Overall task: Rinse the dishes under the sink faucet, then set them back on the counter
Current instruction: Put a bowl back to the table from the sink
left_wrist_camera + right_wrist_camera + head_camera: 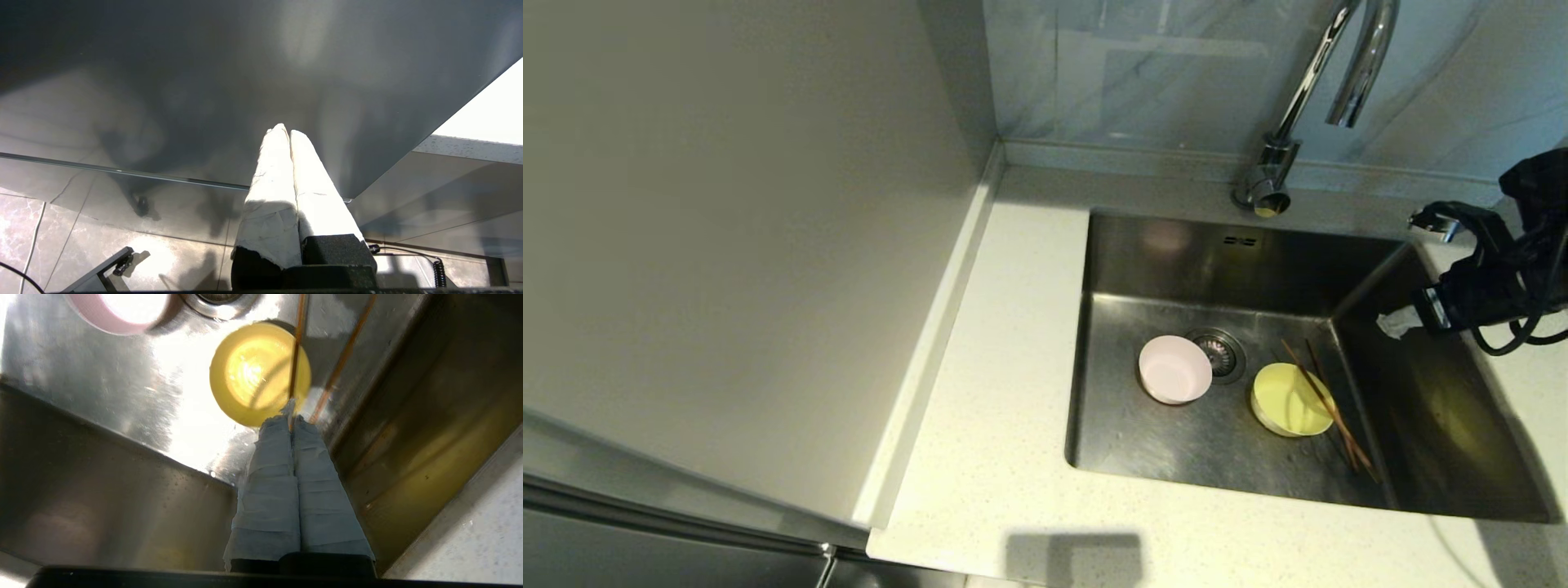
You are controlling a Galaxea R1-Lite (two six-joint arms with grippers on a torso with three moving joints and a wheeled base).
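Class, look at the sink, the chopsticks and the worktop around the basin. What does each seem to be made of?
Sink: probably brushed stainless steel, grey with soft reflections and fine streaks.
Chopsticks: likely wood or bamboo, thin, brown and matte.
Worktop: looks like stone or composite, off-white with fine speckles.

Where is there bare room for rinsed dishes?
The off-white speckled stone counter between the grey cabinet side and the steel sink lies bare, as does its front strip. The basin floor is crowded: pink bowl, yellow-green bowl, wooden chopsticks.
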